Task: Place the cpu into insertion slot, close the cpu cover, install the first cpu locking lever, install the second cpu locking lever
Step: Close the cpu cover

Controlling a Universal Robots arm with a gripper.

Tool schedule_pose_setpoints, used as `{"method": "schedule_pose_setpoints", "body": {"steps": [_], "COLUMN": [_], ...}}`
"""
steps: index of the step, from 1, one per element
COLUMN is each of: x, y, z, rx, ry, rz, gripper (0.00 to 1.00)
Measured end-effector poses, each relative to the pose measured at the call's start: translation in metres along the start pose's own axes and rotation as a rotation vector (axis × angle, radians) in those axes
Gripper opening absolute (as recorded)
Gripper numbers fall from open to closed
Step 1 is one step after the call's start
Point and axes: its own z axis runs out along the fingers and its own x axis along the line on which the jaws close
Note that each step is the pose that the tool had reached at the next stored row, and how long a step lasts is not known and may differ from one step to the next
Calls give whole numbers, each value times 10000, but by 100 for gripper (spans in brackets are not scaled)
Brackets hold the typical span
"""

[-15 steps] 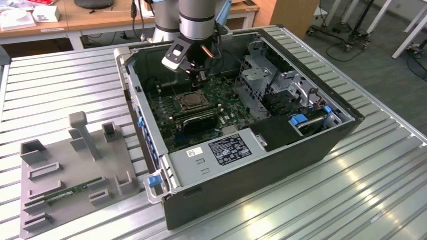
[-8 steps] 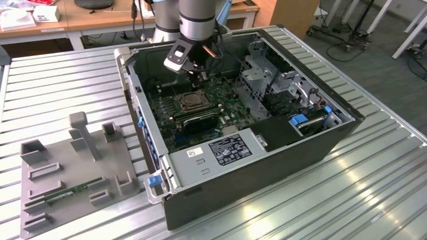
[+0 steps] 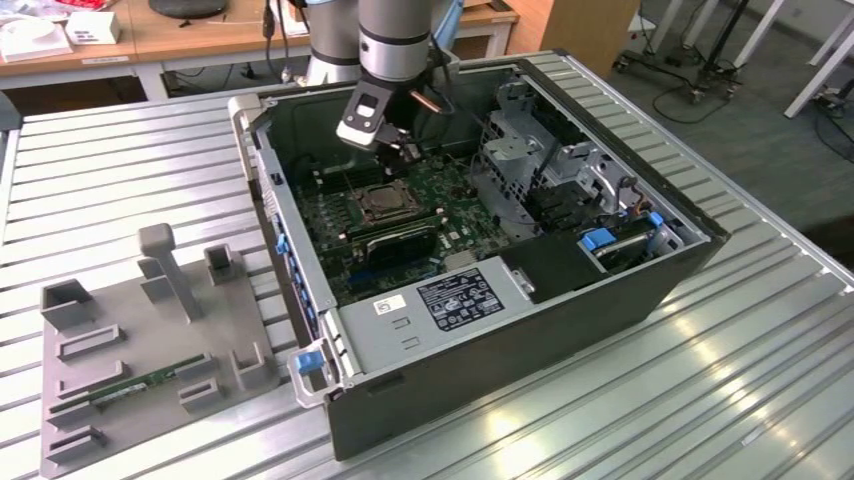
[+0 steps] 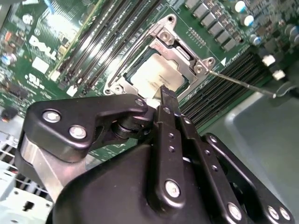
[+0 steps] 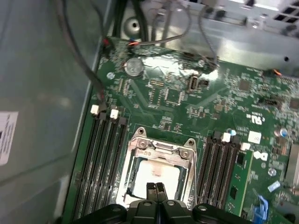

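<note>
Arm: a grey arm (image 3: 395,30) is reaching down into the open computer case (image 3: 534,340) from 12 o'clock in the exterior view.

Gripper: the gripper (image 3: 400,152) is hanging just at 12 o'clock of the socket (image 3: 358,214) in the exterior view. In both wrist views its black fingers (image 4: 167,95) (image 5: 152,187) are sitting pressed together with nothing between them. The tips are pointing at the socket's edge. Honestly can't tell if they're touching the metal.

Chip: the pale square chip (image 4: 156,74) (image 5: 156,173) is lying flat in the socket, so that bit's looking done.

Cover: the silvery cover frame (image 5: 161,150) is lying down around the chip, with the chip's face showing through its cut-out.

Lever: one thin lever rod (image 4: 243,84) is sticking out from a socket corner across the black memory slots (image 4: 224,70). Its hooked end is sitting well off the frame.

Socket spot: it's sitting on the green board (image 3: 454,185), around 9 to 10 o'clock from the case's middle in the exterior view.

Other stuff: a grey holder tray (image 3: 120,330) is sitting at 8 o'clock of the case with a green memory stick (image 3: 140,385) lying in it. Everything is resting on a ribbed metal table (image 3: 667,400).
</note>
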Motion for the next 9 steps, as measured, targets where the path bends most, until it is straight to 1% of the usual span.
{"method": "schedule_pose_setpoints", "body": {"steps": [9], "x": [0], "y": [0], "z": [7], "rx": [52], "ry": [63], "rz": [-1633], "gripper": [11]}}
